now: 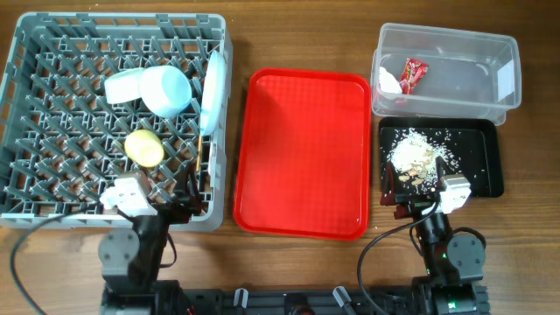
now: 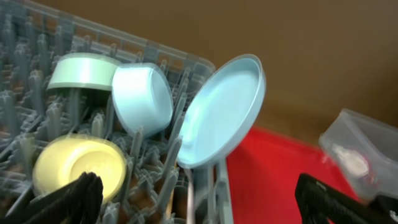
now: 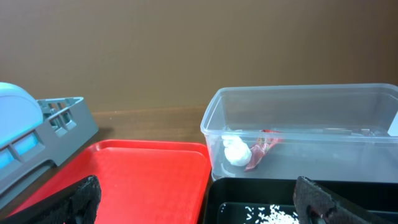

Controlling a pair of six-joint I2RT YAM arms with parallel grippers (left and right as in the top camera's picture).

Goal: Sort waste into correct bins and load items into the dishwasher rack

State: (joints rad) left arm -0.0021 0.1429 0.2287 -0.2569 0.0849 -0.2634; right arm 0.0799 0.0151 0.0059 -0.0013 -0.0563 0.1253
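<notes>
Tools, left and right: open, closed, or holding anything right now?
Left tool: open, fingers wide apart, holding nothing.
Right tool: open, fingers wide apart, holding nothing.

A large flat red tray (image 1: 302,149) lies about in the middle of the wooden table (image 1: 525,254), with its longer sides running from front to back. It has rounded corners and a low raised rim. Behind the table stands a plain brown wall (image 3: 186,50).
</notes>
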